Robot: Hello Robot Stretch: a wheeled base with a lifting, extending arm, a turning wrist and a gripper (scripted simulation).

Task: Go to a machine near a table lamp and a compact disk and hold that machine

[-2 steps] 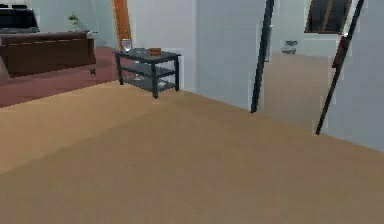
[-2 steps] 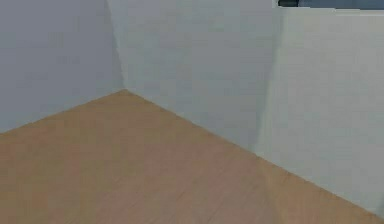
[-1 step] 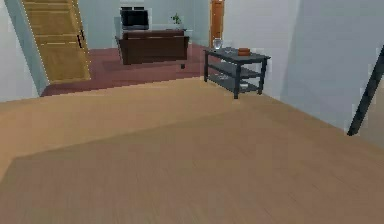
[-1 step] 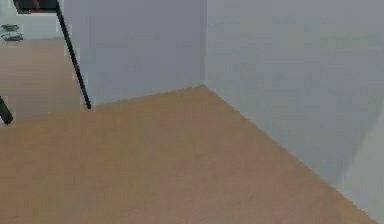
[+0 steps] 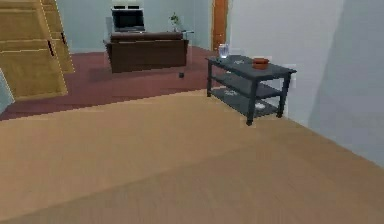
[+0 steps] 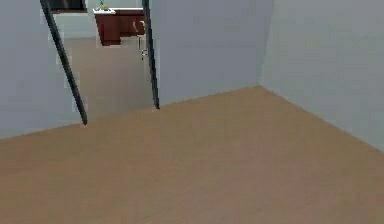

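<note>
Forward view, far left: light wooden doors, standing open, probably to leave the floor free for passage.

Centre, far room, on dark red flooring (image 5: 100,82): one dark brown wooden tabletop (image 5: 148,50). Carries one pale boxy screen-like machine (image 5: 127,18) on its left part, raised to viewing height. Judged the likeliest task target, well apart from the robot across open floor. Just right of it, one small green leafy plant. Compact disk: too small to tell. One small dark object (image 5: 181,73) on the floor in front.

Right: one orange-brown door (image 5: 219,20). Then one dark grey tabletop with two shelves below (image 5: 240,66), pushed against the white wall. Count on top: two, namely one small pale upright item (image 5: 224,50) and one orange-brown bowl (image 5: 261,61), both kept back from the edge.

Arm side view, left: one dark-framed doorway (image 6: 150,55). Beyond it, one brown cabinet (image 6: 122,25) bearing one green plant (image 6: 100,8). Right: tan wooden floor (image 6: 200,160) between pale walls.

State of the tool: cannot tell.

Next move, as judged: drive ahead, bearing toward the forward view's left.
</note>
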